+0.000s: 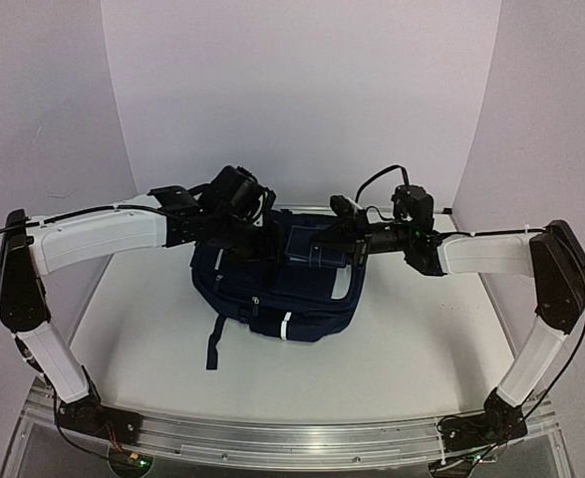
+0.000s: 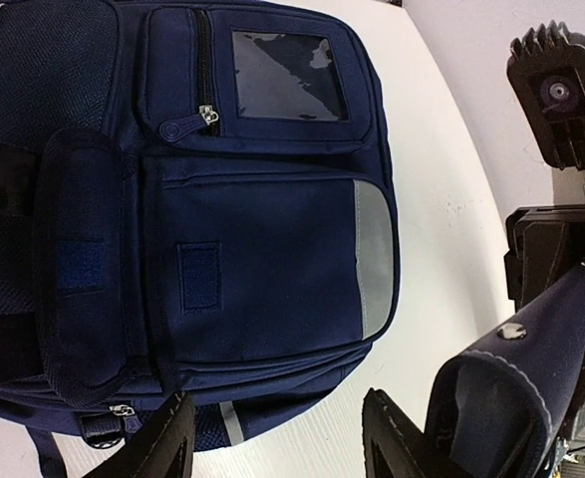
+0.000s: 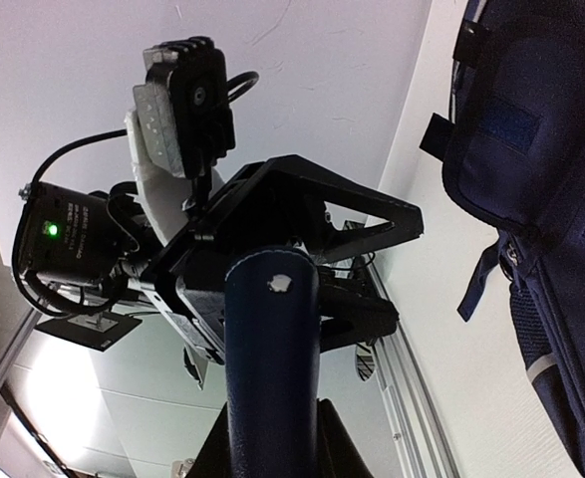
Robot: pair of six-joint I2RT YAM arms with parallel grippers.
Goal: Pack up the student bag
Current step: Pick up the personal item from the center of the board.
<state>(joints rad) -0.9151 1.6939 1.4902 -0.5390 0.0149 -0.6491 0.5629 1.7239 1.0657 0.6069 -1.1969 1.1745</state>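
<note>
The student bag (image 1: 267,294) is a navy-blue fabric backpack lying flat on the white table (image 1: 402,339), midway across it, front face up. Its front carries a zipped pocket with a clear window (image 2: 287,75), its zip pull (image 2: 208,118) drawn closed, and below it a larger pocket edged by a grey reflective strip (image 2: 374,259). A dark strap (image 1: 215,344) trails toward the near left.

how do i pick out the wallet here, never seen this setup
Find the navy backpack lying mid-table. Over its far side the right gripper pinches a small navy wallet. Unlike the backpack, it shows pale edge stitching and a single round snap.
</note>
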